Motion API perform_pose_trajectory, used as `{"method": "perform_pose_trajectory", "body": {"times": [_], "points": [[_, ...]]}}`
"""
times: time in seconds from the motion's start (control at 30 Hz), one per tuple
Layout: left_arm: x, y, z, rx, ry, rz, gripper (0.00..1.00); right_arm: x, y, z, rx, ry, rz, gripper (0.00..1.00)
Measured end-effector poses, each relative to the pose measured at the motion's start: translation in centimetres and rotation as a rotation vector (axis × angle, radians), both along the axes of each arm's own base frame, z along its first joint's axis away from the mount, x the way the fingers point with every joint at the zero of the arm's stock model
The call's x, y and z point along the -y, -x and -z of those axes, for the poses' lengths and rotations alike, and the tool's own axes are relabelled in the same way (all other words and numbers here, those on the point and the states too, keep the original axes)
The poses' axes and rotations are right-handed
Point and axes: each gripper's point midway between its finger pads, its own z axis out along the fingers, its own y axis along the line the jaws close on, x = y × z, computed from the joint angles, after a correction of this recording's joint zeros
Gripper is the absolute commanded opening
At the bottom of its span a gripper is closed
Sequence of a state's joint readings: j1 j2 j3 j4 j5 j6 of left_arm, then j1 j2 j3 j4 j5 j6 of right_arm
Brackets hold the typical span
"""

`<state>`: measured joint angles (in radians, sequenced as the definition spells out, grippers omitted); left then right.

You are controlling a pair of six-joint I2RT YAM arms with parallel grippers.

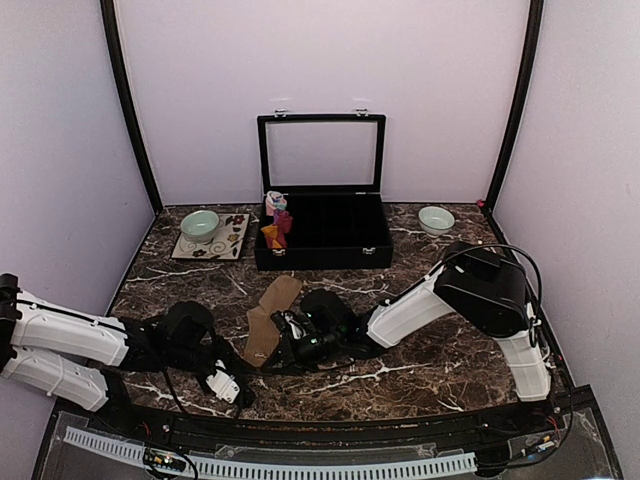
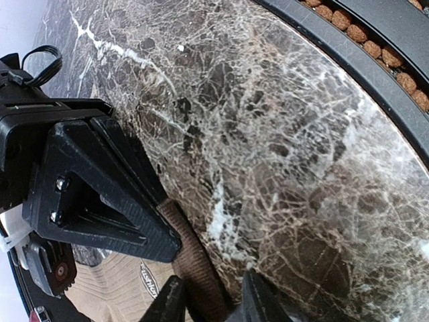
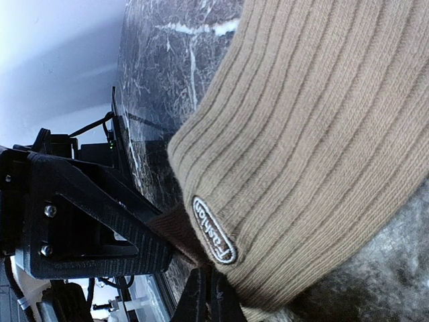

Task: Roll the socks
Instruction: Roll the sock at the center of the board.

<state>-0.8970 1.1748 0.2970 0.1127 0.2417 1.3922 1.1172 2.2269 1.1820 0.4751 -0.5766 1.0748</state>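
Jaws of the left gripper (image 2: pixel 213 305) stand apart astride the dark cuff (image 2: pixel 194 258) of the tan sock (image 3: pixel 315 134), bottom centre, while the right gripper (image 3: pixel 206 295) pinches the same sock's edge.

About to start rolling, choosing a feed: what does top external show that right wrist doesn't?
Only top external: the whole layout, with the open black box at the back, a bowl on a tray and a second bowl. Only right wrist: the ribbing of the tan sock, its oval label and the right tool shut on its brown cuff. Both: that sock lying on the marble table.
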Motion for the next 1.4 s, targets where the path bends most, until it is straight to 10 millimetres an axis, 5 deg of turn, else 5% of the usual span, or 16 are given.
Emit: {"method": "perform_pose_trajectory", "body": {"times": [0.4,0.6,0.83,1.03,1.17,1.33,1.4], "points": [[0.5,-1.0,0.7,-0.144,-0.121,-0.101,0.04,0.0,0.0,0.0,0.000,-0.001,0.000,0.02],[1.1,-1.8,0.8,-0.213,-0.152,-0.182,0.00,0.1,0.0,-0.2,0.014,-0.002,-0.005,0.19],[0.8,-1.6,0.9,-0.244,-0.143,-0.223,0.00,0.7,-0.4,-1.4,0.060,-0.020,0.003,0.56],[0.4,-0.8,1.0,-0.282,-0.145,-0.228,0.00,3.8,-1.2,-1.6,0.107,0.030,0.061,0.50],[0.2,0.0,0.7,-0.343,-0.151,-0.233,0.00,6.6,-4.0,-1.7,0.207,0.143,0.151,0.52],[-0.2,1.7,0.6,-0.454,-0.177,-0.234,0.00,11.3,-7.6,-3.0,0.432,0.300,0.306,0.19],[-0.3,2.2,0.6,-0.481,-0.184,-0.231,0.00,13.3,-8.5,-4.4,0.523,0.315,0.370,0.14]]}}
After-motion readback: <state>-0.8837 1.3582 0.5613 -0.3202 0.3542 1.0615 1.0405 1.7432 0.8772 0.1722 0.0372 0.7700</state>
